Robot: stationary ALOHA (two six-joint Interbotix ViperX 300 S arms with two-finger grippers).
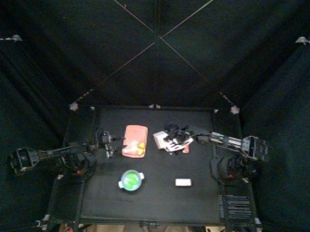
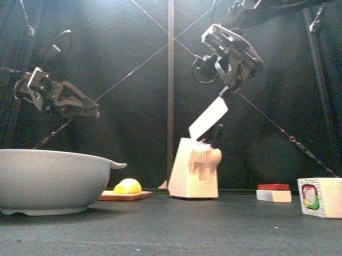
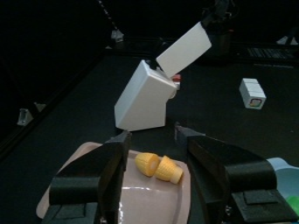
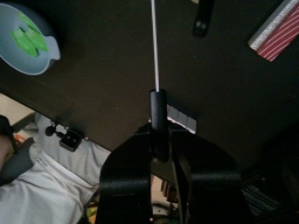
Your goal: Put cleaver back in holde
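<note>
The cleaver (image 2: 210, 115) has a whitish flat blade and hangs tilted, its lower end at the top of the white holder (image 2: 195, 168). My right gripper (image 2: 222, 82) is above it, shut on the black handle (image 4: 156, 103). In the right wrist view the blade (image 4: 155, 39) shows edge-on as a thin white line. In the left wrist view the cleaver (image 3: 187, 45) leans over the holder (image 3: 145, 94). My left gripper (image 3: 155, 144) stands open over the salmon board (image 3: 128, 197), holding nothing. From above, the holder (image 1: 162, 136) stands right of the board (image 1: 136, 142).
Yellow food pieces (image 3: 158, 166) lie on the board. A blue-grey round dish (image 1: 130, 181) sits near the table's front, and a small white block (image 1: 183, 181) lies to its right. The dish (image 2: 51, 180) looms large at the front view's left.
</note>
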